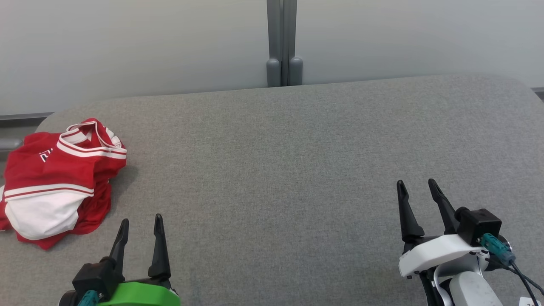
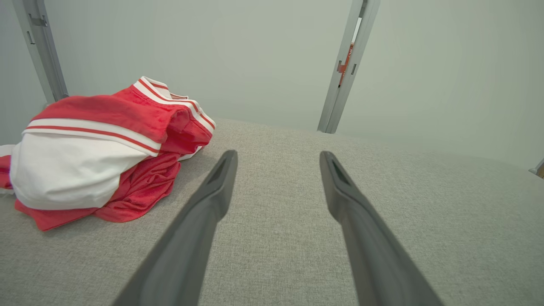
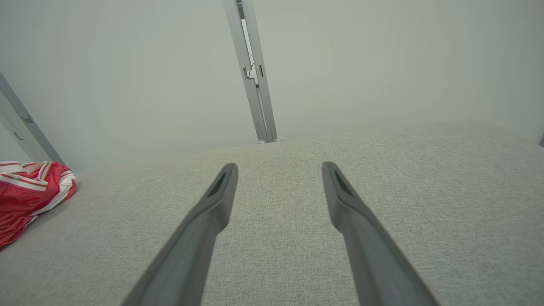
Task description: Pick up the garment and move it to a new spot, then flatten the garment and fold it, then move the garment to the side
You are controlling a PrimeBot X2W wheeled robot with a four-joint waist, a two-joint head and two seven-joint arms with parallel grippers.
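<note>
Head view is showing pickup pending: left gripper [image 1: 141,218] and right gripper [image 1: 415,182] are gaping empty, garment [image 1: 59,182] lying ahead-left of the former, requiring a leftward reach.

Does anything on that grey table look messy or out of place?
Yes: the red and white garment lies crumpled in a heap at the left edge of the table, not spread flat. Nothing else looks odd.

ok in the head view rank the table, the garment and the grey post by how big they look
1. table
2. garment
3. post; it stands farthest back, so its true size is unsure
</note>
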